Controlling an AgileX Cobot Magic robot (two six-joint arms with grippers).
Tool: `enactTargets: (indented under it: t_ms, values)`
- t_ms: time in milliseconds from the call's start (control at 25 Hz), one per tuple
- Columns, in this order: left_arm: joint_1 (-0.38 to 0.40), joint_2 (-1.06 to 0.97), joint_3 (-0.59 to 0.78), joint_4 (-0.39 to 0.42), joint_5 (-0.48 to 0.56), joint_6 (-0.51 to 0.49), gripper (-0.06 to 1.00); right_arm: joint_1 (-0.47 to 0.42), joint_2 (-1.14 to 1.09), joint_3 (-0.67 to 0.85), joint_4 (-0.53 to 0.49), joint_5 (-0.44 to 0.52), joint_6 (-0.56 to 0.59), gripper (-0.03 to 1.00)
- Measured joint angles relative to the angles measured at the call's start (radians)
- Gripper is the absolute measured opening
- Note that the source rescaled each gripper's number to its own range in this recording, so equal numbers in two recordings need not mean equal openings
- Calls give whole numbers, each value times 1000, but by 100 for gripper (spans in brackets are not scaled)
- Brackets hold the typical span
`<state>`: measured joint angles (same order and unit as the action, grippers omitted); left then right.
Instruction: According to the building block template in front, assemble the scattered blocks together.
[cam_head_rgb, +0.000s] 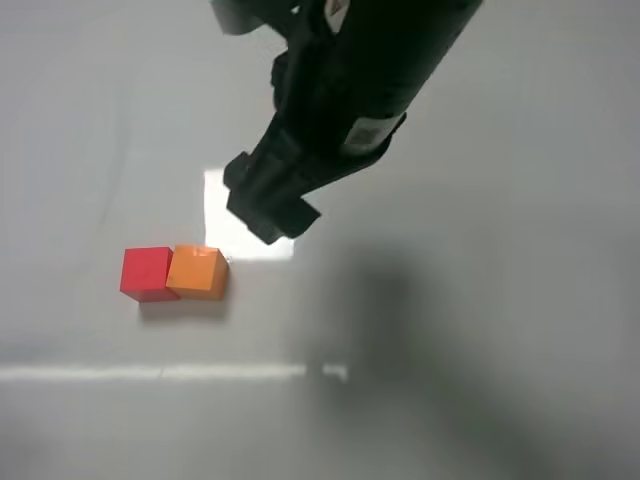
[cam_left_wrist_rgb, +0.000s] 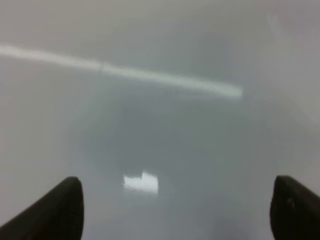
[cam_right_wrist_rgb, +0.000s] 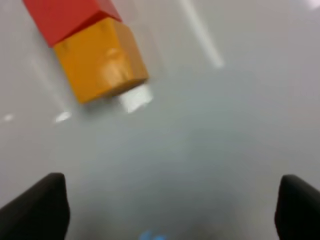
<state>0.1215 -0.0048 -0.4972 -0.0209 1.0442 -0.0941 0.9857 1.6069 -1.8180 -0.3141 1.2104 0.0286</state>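
You are looking down on a pale grey, glossy tabletop (cam_head_rgb: 520, 300), with a bright glare patch (cam_head_rgb: 222, 205) and a thin pale line (cam_head_rgb: 150, 372) across it. The matte red cube (cam_head_rgb: 146, 272) and matte orange cube (cam_head_rgb: 198, 271) sit left of centre, side against side, red on the left. You cannot tell whether they are joined or only touching. In the right wrist view the red one runs off the frame edge. The black right arm (cam_head_rgb: 380, 70) reaches in from the upper right, cut off at the top and hiding the table beneath it. Its right gripper (cam_head_rgb: 268, 212) hangs just beyond the orange cube, too blurred here to read. At the wrist its fingertips (cam_right_wrist_rgb: 42, 205) stand wide apart over bare table. The left gripper (cam_left_wrist_rgb: 175, 207) shows only soft fingertips (cam_left_wrist_rgb: 57, 207), likewise spread.
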Motion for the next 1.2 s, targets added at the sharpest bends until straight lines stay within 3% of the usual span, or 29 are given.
enactTargets:
  t_ms: [400,680,880,1200]
  values:
    - [0,0,0,0,0,0,68,-470,-344,284,-74,4,171,90]
    - [0,0,0,0,0,0,68,-793,-599,570,-70,4,192,90]
    - [0,0,0,0,0,0,68,-863,-798,785,-34,-2,192,90]
    - [0,0,0,0,0,0,68,-865,-1158,1084,177,-102,140,90]
